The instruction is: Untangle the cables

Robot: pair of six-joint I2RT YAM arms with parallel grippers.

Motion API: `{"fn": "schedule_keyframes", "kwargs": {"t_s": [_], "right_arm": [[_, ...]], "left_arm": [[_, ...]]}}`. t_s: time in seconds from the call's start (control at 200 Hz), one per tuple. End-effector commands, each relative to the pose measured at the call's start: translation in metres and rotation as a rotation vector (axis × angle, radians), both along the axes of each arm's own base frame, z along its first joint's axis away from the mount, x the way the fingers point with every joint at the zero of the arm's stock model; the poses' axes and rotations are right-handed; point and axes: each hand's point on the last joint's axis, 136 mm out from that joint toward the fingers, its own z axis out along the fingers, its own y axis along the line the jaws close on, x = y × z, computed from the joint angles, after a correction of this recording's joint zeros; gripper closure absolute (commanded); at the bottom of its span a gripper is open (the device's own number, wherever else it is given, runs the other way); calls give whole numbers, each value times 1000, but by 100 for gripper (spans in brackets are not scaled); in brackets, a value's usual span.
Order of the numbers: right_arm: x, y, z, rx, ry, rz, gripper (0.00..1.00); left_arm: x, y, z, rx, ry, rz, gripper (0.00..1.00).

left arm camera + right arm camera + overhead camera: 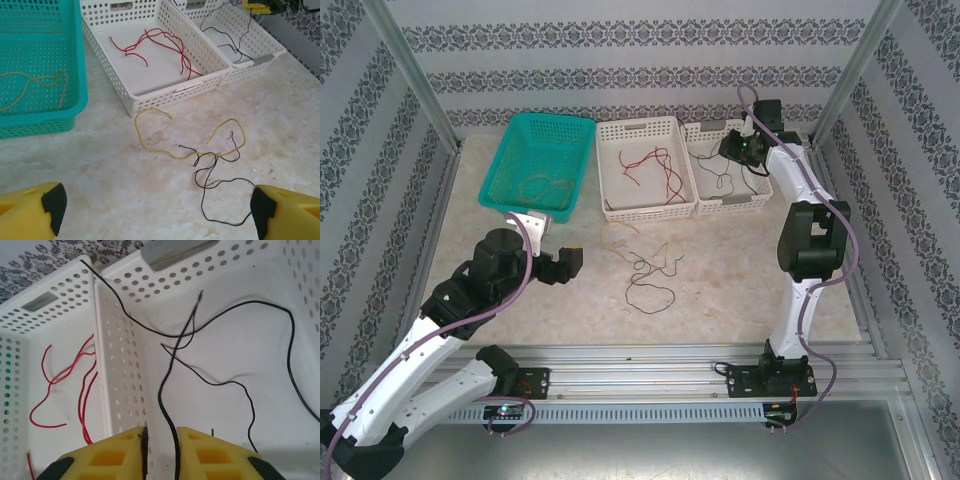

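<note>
The left claw (157, 206) hangs spread wide over the pale stone-look tabletop (90, 165), holding and touching nothing. Just beyond it, a thin yellow-tan wire (150, 148) and a thin black wire (204, 192) lie crossed in a loose tangle. Farther back, a teal plastic mesh basket (40, 125) holds a yellow-tan strand (30, 80), and the middle white perforated basket (170, 95) holds thin red wires (160, 40). Over the far white perforated basket (300, 270), the right claw (161, 432) is only narrowly parted. A loose black strand (161, 390) runs through the gap, not visibly pinched.

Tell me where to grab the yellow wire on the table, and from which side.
Grip the yellow wire at its bare left arc, near the white basket, coming straight down from above. It lies flat on the table, and the black wire crosses only its right half.
</note>
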Motion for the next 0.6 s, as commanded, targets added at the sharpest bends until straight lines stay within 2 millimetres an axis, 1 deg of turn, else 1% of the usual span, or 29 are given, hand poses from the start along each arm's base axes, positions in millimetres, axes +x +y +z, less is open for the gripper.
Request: {"fn": "schedule_keyframes", "kwargs": {"t_s": [0.0, 0.055, 0.115, 0.22, 0.29, 0.33, 0.385, 0.46, 0.48, 0.49, 0.53, 0.545, 0.57, 0.595], "right_arm": [[-1, -7, 32, -38, -46, -39, 64], [-3, -6, 46, -36, -73, -42, 57], [-5, -2, 61, -42, -104, -38, 52], [-9, 4, 86, -58, -138, -30, 50], [-12, 6, 98, -67, -159, -29, 49], [-15, 6, 106, -81, -162, -35, 49], [-22, 11, 117, -100, -168, -24, 49], [-38, 25, 137, -121, -204, 4, 49], [-42, 30, 140, -126, -211, 13, 49], [-46, 31, 144, -129, -221, 14, 49], [-58, 43, 156, -130, -257, 38, 48], [-63, 47, 154, -131, -258, 45, 48], [-73, 52, 160, -132, -276, 55, 48], [-83, 58, 163, -137, -285, 67, 48]], "left_arm": [[-1, 2, -5, 27, 16, -12, 5], [-1, 1, -6, 28, 19, -13, 5], [-1, 0, -6, 27, 22, -17, 5], [-1, -1, -7, 27, 26, -21, 5], [-1, -1, -8, 27, 29, -22, 5], [-1, -1, -9, 27, 32, -21, 5], [-2, -1, -9, 27, 36, -24, 5], [-1, -2, -11, 26, 43, -25, 5], [-1, -2, -11, 29, 46, -24, 5], [-1, -2, -12, 29, 48, -23, 5], [-1, -3, -12, 27, 56, -23, 4], [-1, -3, -13, 28, 60, -23, 4], [-1, -4, -15, 27, 69, -26, 4], [0, -4, -16, 27, 78, -21, 4]]}}
